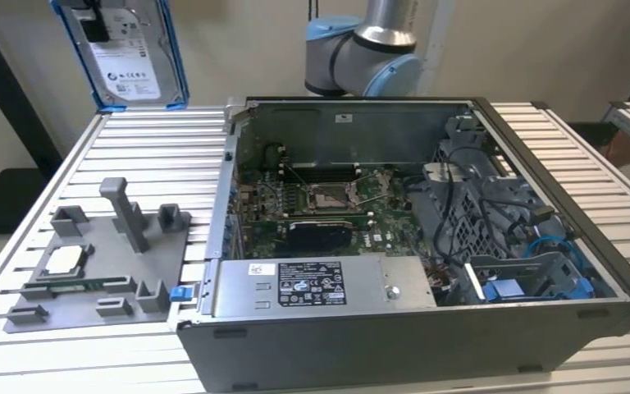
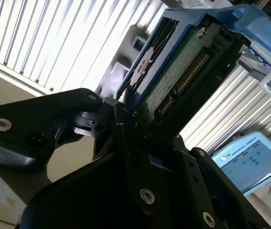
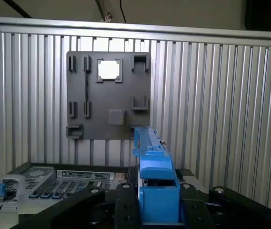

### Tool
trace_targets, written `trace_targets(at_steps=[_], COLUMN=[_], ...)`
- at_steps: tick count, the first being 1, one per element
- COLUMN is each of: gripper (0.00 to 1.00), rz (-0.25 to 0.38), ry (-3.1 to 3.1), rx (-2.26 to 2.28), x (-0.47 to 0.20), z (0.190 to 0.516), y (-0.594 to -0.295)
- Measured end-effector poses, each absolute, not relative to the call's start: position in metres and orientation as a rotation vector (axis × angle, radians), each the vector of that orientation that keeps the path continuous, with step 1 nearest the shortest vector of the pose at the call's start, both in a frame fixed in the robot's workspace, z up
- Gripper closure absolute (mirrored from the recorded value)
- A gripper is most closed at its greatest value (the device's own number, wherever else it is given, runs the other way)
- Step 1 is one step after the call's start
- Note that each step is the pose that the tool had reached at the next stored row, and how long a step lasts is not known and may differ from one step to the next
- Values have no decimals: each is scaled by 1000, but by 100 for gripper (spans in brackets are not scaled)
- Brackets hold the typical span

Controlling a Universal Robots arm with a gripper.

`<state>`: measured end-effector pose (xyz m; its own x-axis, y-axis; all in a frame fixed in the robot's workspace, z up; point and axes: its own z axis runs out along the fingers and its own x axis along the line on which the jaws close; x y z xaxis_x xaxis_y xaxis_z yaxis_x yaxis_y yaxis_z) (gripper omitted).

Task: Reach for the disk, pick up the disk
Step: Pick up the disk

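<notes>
My fingers [image 3: 124, 205] are clamped on the disk [image 1: 127, 57], which hangs upright, well above the worktop [image 1: 151, 135] & clear of the PC case [image 1: 403, 345]. Reach & pick-up both look done, nothing left afaict.

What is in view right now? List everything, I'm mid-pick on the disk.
disk: one, silver-grey in a blue bracket, lifted clear above the table's far corner on the exterior view's left
computer case: one, grey, lid off, on the table
fixture plate: one, grey, flat on the table at the exterior view's left of the case
chip: one, silver, square, seated in a pocket of the plate
blue tab: one, at the case's near corner beside the plate
table: one, slatted, silver
arm: one, grey with light-blue joints, behind the case
gripper: one, black, closed on the disk's edge
</notes>
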<state>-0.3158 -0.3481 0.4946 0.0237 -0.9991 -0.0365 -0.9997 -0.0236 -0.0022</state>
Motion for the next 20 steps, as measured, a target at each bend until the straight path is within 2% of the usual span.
trace_targets(at_steps=[20], gripper=[100], rz=[38], ry=[2176], rx=[-2228], x=[-269], z=[495], y=[-348])
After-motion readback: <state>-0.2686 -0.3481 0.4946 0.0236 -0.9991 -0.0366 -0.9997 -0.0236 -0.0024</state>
